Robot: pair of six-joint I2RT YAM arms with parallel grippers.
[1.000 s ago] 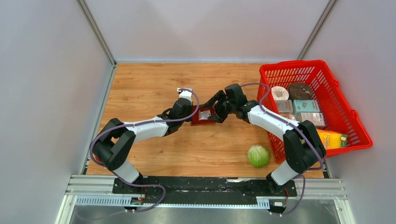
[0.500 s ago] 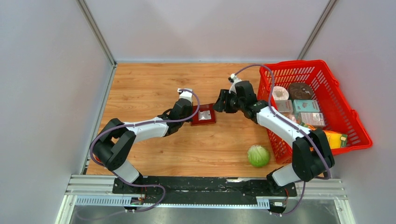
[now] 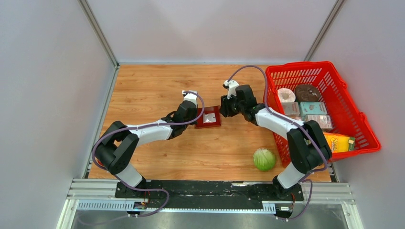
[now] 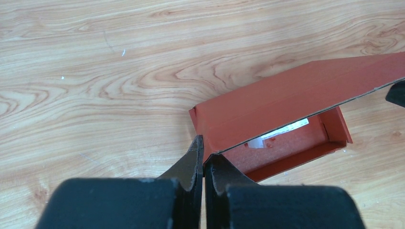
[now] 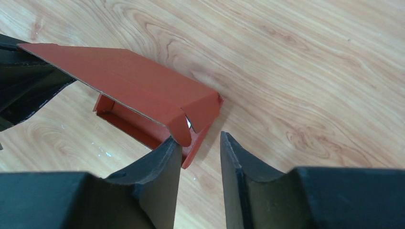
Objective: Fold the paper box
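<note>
Paper box (image 3: 208,117) sits mid-table (image 3: 157,86) with its lid half up. Looks light and floppy and probably dents easily, so I'd pinch edges near the creases. Right now the left gripper (image 4: 204,160) is clamped on the lid edge, and the right gripper (image 5: 199,152) has its jaws apart around the end wall.

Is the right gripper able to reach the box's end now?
Likely yes: right gripper sits at that end, jaws apart, nothing between; left gripper pinches the box at its far edge.
</note>
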